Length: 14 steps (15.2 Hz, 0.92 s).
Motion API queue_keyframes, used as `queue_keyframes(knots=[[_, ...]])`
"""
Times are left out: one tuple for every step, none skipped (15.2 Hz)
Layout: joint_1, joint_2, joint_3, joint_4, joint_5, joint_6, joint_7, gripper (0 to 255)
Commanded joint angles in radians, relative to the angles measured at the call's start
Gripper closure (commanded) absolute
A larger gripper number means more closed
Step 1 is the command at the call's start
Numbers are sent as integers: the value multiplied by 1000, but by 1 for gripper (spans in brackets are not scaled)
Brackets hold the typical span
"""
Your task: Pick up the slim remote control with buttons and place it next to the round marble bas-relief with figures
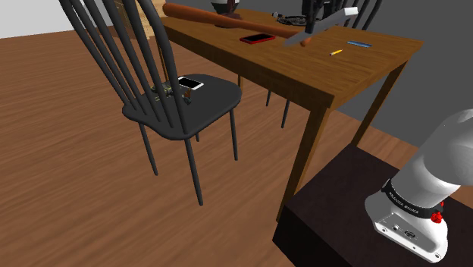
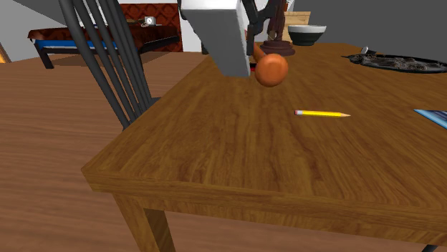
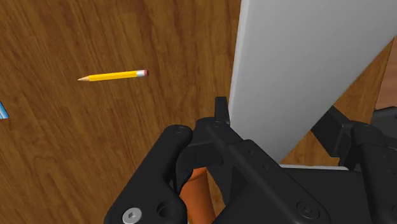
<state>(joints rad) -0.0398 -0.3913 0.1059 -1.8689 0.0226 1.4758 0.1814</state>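
The remote (image 3: 305,57), drawn as a plain pale grey slab with no buttons to be made out, is pinched between the fingers of the gripper (image 3: 277,130) and juts out tilted beyond them, clear of the wooden table (image 2: 215,165); so the pick looks done and the carry is the step in hand. Under the hand lies the knobbed end of an orange-brown bat (image 2: 272,69); a yellow pencil (image 3: 113,76) lies on the table off to one side of the fingers, apart from both. The next move, I judge, calls for travelling to the dark, flat ornate piece (image 2: 401,63) past the pencil, likely the bas-relief, and lowering the slab just beside it, not onto it. Well away from the hand, toward the far end of the table, stands a bowl (image 2: 306,34); its inside is hidden.
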Motion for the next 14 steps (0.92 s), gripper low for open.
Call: queue_keyframes(knots=[[-18, 26, -35, 22, -17, 5, -49, 255], [-26, 40, -50, 34, -24, 7, -72, 255], [-35, 55, -66, 47, -29, 8, -94, 255], [-43, 70, -80, 62, -35, 10, -117, 255], [-51, 87, -95, 77, -40, 11, -140, 255], [-59, 104, -110, 94, -44, 12, -162, 255], [-68, 122, -124, 112, -48, 13, -184, 255], [-76, 142, -138, 132, -51, 13, -207, 255], [-84, 162, -152, 153, -53, 13, -229, 255], [-93, 183, -166, 175, -55, 12, -251, 255], [-101, 205, -179, 199, -56, 12, -273, 255], [-110, 229, -193, 224, -57, 10, -296, 255], [-118, 253, -206, 251, -56, 8, -318, 255], [-127, 278, -219, 279, -55, 6, -340, 255]])
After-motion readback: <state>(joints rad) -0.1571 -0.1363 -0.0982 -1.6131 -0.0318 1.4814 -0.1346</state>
